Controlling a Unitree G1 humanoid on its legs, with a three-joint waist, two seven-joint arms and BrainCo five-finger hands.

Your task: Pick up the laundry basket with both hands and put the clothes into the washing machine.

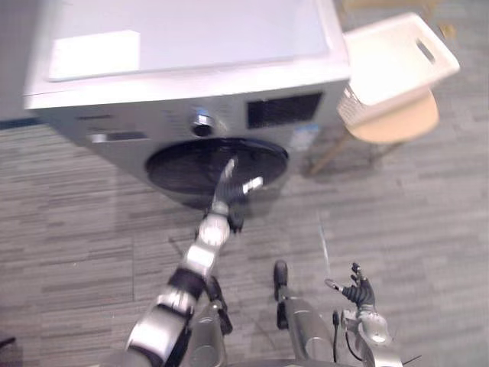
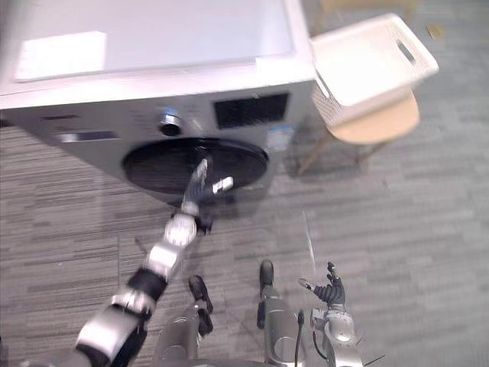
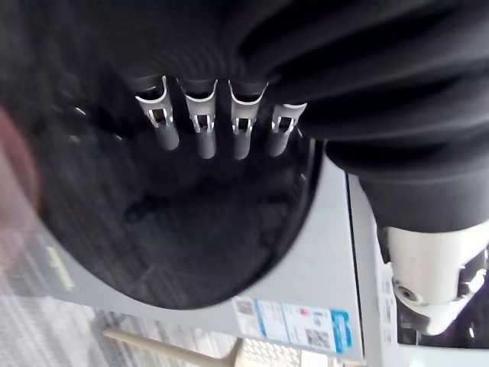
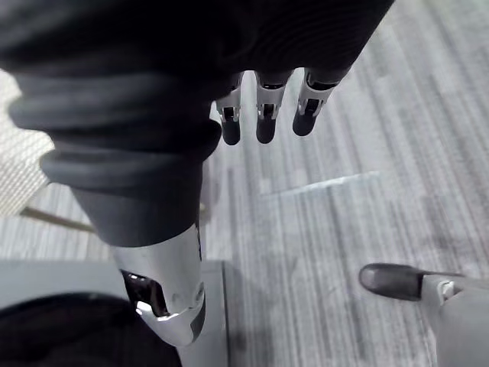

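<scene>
Left eye view: washing machine (image 1: 153,122) at left, dark round door (image 1: 183,164) in front. Left hand (image 1: 224,195) was at door, fingers straight, holding nothing. Right hand (image 1: 359,292) hung low, fingers relaxed, empty. White laundry basket (image 1: 390,57) sat on wooden stool (image 1: 401,122) just right of machine. We judged basket light, stiff plastic; grip by end handle slots, one hand each.

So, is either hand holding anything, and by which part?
Nothing is held: left hand reaches open-fingered at the washing machine door, right hand hangs empty.
</scene>
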